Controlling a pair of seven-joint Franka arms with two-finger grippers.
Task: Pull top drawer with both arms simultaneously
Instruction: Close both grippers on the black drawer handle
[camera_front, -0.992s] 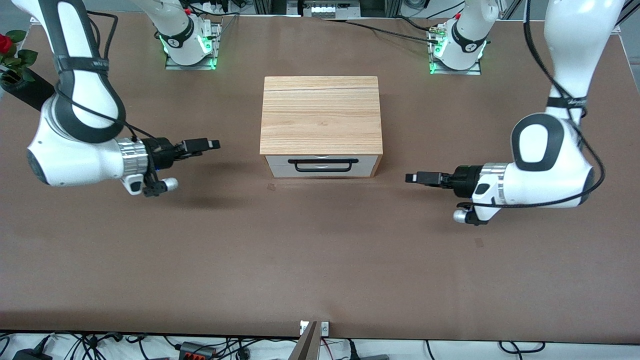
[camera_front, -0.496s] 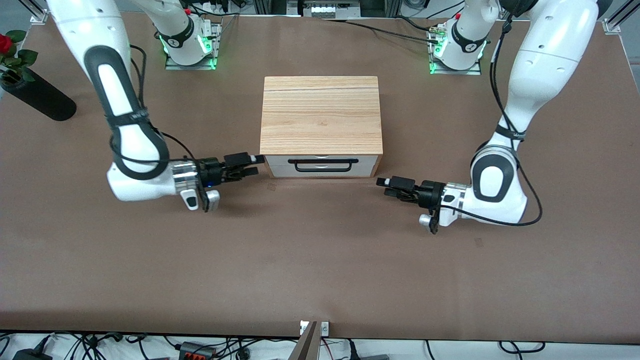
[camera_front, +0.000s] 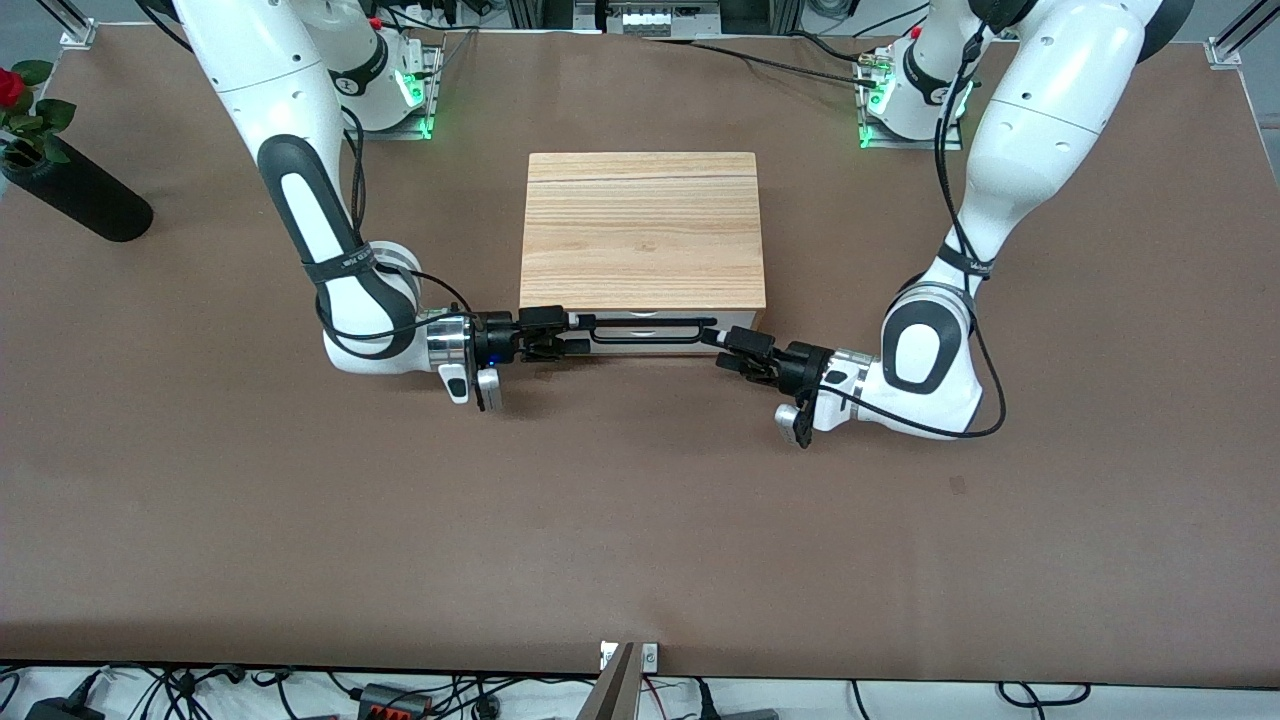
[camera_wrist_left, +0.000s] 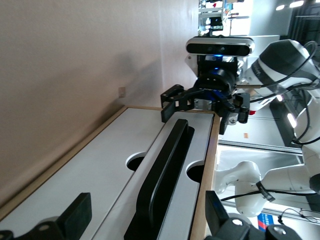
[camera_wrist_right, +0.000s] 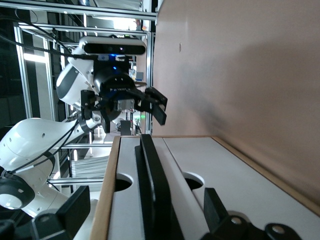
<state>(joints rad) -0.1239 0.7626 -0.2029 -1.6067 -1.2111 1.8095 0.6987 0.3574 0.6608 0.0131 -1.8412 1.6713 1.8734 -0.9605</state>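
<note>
Front view entry: top drawer (camera_front: 645, 340), white front, shut flush in the small cabinet (camera_front: 642, 230) that stood mid-table, its face turned toward the camera. Long black handle (camera_front: 645, 333) ran across the drawer front.

Right gripper (camera_front: 572, 334): at the handle's end toward the right arm's end of the table, fingers spread apart and set either side of the bar, not yet closed on it. Right wrist view showed the handle (camera_wrist_right: 152, 190) running out between its two fingers (camera_wrist_right: 212, 207), with the left gripper (camera_wrist_right: 125, 102) facing it from the bar's other end.

Left gripper (camera_front: 722, 345): at the handle's end toward the left arm's end of the table, fingers likewise apart. Left wrist view showed the handle (camera_wrist_left: 162, 185) between its own fingers (camera_wrist_left: 75, 215).

Change noted: a second earlier both grippers hung well apart from the cabinet, out over bare table; half a second earlier they were near its front corners; by this moment both had arrived at the handle together. Judgement: the approach looked finished, the drawer itself had not budged, and closing both grips before an even pull toward the camera seemed the next need.

Also present: black vase with rose (camera_front: 60, 185) near the table corner at the right arm's end.
</note>
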